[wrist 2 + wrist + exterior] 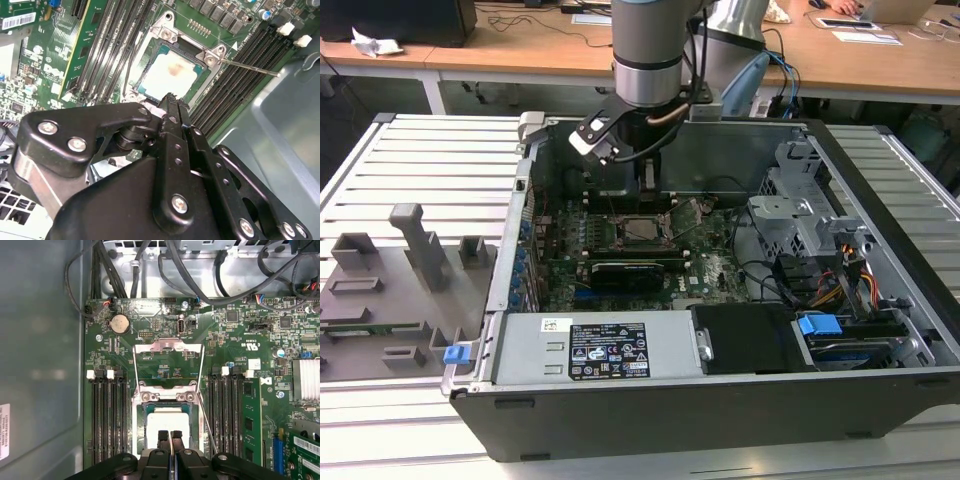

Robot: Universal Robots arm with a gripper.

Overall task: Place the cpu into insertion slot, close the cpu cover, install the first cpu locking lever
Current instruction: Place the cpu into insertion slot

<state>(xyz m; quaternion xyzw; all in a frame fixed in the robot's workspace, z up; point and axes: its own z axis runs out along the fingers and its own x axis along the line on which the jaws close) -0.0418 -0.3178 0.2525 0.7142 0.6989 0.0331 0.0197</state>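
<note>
Already the cpu (167, 421) sits in the insertion slot (177, 48), with the cpu cover (169, 346) open and not yet closed; the gripper (645, 192), fingers nearly together, hovers at the cpu's twelve o'clock in the exterior view.

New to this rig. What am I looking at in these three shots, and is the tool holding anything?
One robot arm reaches into an open computer case lying on a slatted table. The exterior view looks on from off the arm. Both wrist views ride on the arm and look past its tool at the green motherboard. The cpu sits in the insertion slot. The cpu cover, a silver frame, is swung open next to it. The tool hangs right over the cpu, fingers nearly shut, with nothing to be seen between them. A grey tray of fixtures lies at the exterior view's left.
</note>
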